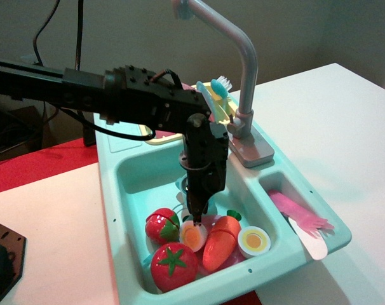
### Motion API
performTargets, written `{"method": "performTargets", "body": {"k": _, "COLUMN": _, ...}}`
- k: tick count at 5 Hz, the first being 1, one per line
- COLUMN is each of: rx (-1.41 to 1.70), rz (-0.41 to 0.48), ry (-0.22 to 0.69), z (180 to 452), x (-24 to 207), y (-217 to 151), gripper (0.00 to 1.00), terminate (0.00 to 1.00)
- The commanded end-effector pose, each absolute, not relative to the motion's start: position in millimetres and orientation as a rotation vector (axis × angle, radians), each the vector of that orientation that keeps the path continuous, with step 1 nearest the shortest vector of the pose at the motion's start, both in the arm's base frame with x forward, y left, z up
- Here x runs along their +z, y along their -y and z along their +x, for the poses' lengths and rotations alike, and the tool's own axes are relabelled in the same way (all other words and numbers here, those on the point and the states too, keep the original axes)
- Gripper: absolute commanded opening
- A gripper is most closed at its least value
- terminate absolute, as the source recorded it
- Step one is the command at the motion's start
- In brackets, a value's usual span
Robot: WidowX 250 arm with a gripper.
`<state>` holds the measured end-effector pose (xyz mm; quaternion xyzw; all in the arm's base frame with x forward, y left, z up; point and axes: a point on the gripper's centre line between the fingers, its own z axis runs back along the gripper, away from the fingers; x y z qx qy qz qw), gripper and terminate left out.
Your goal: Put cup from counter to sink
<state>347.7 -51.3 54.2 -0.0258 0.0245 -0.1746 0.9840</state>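
Sink at frame centre, a mint-teal basin with a grey faucet rising at upper centre. The black arm enters from the upper left and bends down into the basin; its gripper points straight down, tips just above the half egg. Whether the fingers are parted or closed cannot be told, as they are dark and narrow here. A pale translucent blue shape, probably the cup, shows just left of the gripper, low inside the basin. Along the basin's lower part lie a strawberry, a tomato, a carrot and a second half egg. The counter ledge sits at upper left of the unit.
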Motion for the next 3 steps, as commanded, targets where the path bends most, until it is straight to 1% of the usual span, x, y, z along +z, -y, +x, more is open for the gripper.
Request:
{"method": "performTargets", "body": {"k": 1, "rx": -0.3, "rz": -0.054, "ry": -0.084, "z": 337, "x": 56, "y": 40, "gripper": 1.0, "terminate": 0.0}}
{"method": "performTargets", "body": {"k": 2, "rx": -0.286, "rz": -0.047, "ry": -0.078, "z": 331, "x": 71, "y": 31, "gripper": 1.0, "terminate": 0.0}}
{"method": "performTargets", "body": {"k": 3, "rx": -0.269, "rz": -0.043, "ry": -0.051, "z": 327, "x": 96, "y": 21, "gripper": 1.0, "terminate": 1.0}}
